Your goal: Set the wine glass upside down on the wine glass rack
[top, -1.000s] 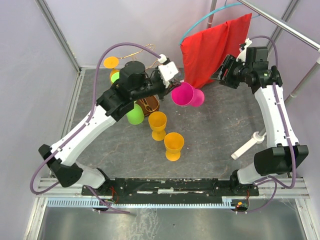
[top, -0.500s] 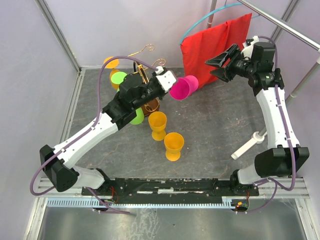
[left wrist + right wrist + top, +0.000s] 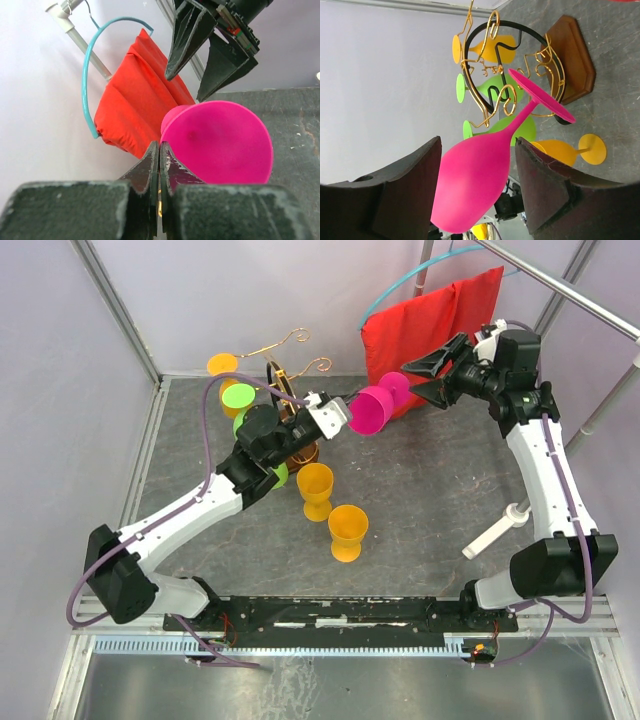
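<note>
A pink wine glass (image 3: 372, 408) is held in the air, lying on its side. My left gripper (image 3: 340, 416) is shut at its open end; its fingers (image 3: 172, 167) are pressed together at the pink rim, and the contact itself is hidden. My right gripper (image 3: 408, 379) is open, one finger on each side of the bowl (image 3: 475, 185) without touching it. The gold wire rack (image 3: 290, 370) with its brown base (image 3: 570, 55) stands behind the left gripper. An orange glass (image 3: 492, 47) and two green ones (image 3: 492, 85) hang on it.
Two orange glasses (image 3: 315, 488) (image 3: 347, 530) stand on the table in front of the rack. A red cloth (image 3: 430, 330) hangs on a teal hanger at the back right. A white tube (image 3: 495, 530) lies near the right arm.
My left arm has turned the pink glass almost on the spot. My right gripper has opened wide and come around the bowl.
</note>
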You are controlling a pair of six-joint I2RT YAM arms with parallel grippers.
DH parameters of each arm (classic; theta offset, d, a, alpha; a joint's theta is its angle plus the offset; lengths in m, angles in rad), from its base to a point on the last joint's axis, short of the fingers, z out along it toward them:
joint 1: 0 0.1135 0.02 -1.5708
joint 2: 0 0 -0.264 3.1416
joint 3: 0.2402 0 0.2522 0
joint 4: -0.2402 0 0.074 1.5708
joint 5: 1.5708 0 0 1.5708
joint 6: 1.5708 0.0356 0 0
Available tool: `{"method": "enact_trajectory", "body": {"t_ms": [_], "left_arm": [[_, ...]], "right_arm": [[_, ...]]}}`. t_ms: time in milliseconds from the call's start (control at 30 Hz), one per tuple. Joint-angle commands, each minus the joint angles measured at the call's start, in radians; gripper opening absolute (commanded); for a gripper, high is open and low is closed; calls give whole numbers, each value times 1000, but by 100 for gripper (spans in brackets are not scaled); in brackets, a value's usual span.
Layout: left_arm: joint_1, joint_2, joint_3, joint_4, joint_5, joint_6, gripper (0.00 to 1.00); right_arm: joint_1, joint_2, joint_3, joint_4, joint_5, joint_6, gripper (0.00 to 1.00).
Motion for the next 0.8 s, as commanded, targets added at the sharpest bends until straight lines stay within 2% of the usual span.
{"method": "enact_trajectory", "body": {"t_ms": [0,767], "left_arm": [[1,-18,-29,209,18,51,3],[-2,21,-131,505,-8,45,3]], "right_arm": [[31,-12,-11,87,-6,40,68],[104,40,-9,112,32,78,64]]}}
